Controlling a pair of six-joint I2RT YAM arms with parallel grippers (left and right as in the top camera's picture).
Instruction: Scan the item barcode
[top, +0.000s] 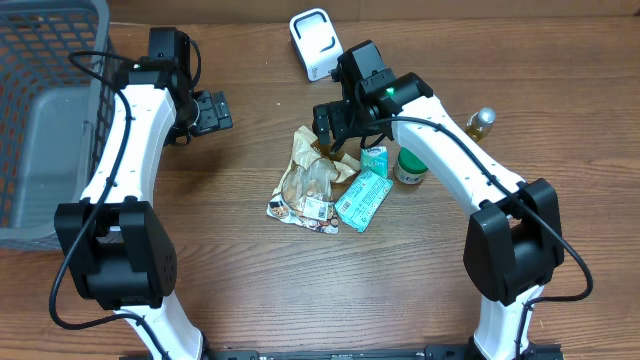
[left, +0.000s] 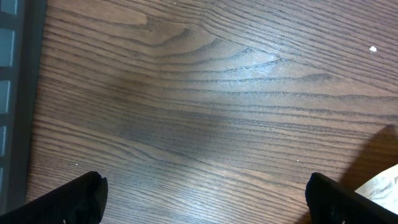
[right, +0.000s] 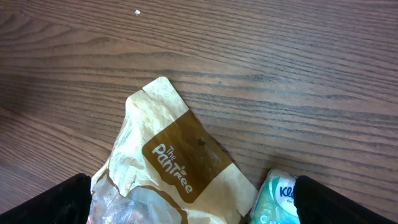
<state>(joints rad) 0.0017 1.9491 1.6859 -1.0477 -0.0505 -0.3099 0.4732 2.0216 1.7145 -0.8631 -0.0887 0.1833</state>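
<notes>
The snack bag (top: 308, 182), crumpled brown paper with a clear window, lies flat near the centre of the overhead frame. A teal packet (top: 365, 198) touches its right edge, and a green-lidded jar (top: 410, 166) stands just right of that. The right gripper (top: 336, 132) hangs over the bag's upper end. Its jaws are wide apart and hold nothing. In the right wrist view the bag's printed brown top shows between the two fingertips (right: 56, 202), with the teal packet at the lower right. The white scanner (top: 315, 42) stands at the top centre, apart from the bag. The left gripper (top: 212, 112) is in the upper left over bare tabletop (left: 205, 106), jaws spread and empty, beside a grey basket (top: 40, 120). A small bottle (top: 481, 122) stands at the right.
</notes>
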